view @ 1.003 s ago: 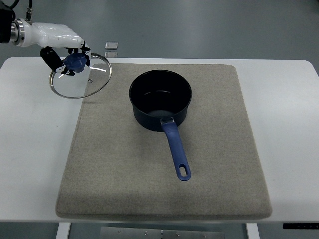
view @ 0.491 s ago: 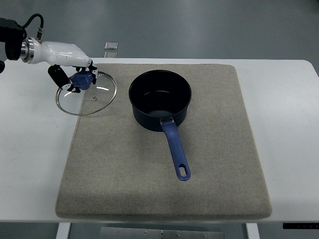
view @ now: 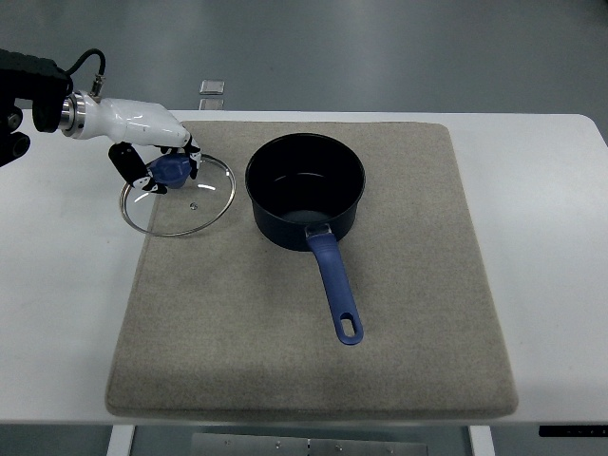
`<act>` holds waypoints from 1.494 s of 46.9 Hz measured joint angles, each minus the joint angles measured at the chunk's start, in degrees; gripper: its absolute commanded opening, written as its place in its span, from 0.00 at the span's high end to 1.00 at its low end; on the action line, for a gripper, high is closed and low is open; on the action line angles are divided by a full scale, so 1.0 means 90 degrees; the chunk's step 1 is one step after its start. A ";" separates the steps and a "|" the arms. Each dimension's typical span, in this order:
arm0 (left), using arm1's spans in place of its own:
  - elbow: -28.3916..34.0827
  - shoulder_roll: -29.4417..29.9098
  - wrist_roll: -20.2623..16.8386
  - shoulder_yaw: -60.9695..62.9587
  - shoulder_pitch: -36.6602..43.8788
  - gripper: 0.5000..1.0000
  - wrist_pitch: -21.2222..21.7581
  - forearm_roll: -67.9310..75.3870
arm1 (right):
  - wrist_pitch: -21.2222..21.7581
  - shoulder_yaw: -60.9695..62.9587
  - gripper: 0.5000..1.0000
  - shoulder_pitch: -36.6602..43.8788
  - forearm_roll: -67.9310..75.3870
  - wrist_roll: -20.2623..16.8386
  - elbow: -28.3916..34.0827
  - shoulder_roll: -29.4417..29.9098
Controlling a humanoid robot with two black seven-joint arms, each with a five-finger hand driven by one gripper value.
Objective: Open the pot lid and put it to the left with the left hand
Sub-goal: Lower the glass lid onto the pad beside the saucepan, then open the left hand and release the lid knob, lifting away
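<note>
Glass lid: round, clear, thin metal rim, small vent hole nr centre, blue knob on top. Sits at upper-left corner of grey mat, most of disc over mat, left edge overhanging onto white table. Can't tell if resting flat or held just above surface. Off the pot, just left of it, small gap betw rims.

Left hand: white shell, dark fingers, enters from left edge, upper part of frame. Fingers curled round the knob, gripping it from above/left; lid hangs below and to right of hand.

Pot: dark blue saucepan, open, dark inside, upper-middle of mat. Long blue handle w/ hang-hole points down toward near edge, slightly right.

Small pale square object on floor beyond table's far edge.
</note>
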 measured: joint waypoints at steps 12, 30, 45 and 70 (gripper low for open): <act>0.0090 -0.0198 0.0000 -0.0004 0.0074 1.00 0.0136 -0.0005 | 0.0000 0.0000 0.17 0.0000 0.0000 0.0000 0.0000 0.0000; 0.0441 -0.0467 0.0000 -0.0037 0.0225 1.00 0.0577 -0.0058 | 0.0001 0.0000 0.17 0.0000 0.0000 0.0000 0.0000 0.0000; 0.0777 -0.0674 -0.0001 -0.0018 0.0362 1.00 0.0710 -0.0051 | 0.0002 0.0000 0.17 0.0000 0.0000 0.0000 0.0000 0.0000; 0.0813 -0.0672 0.0000 -0.0070 0.0556 0.44 0.0711 -0.0121 | 0.0002 0.0000 0.17 0.0000 0.0000 0.0000 0.0000 0.0000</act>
